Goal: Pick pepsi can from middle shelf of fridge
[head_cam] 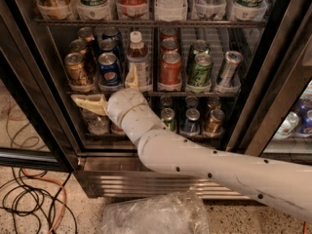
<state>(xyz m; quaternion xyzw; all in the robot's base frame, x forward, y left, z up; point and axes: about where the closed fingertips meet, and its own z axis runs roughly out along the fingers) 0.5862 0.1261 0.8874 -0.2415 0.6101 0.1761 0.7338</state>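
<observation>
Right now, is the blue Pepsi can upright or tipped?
Upright: the pepsi can stands top up on the middle shelf; the open end effector hovers just below.

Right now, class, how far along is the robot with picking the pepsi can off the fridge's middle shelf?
Done: the arm stretches to the fridge, putting the gripper at the front rail of the middle shelf, just below the pepsi can. In hand: lining up, fingers spread open, nothing held. Left: close on the can, which stands in its tray, and lift it out.
</observation>
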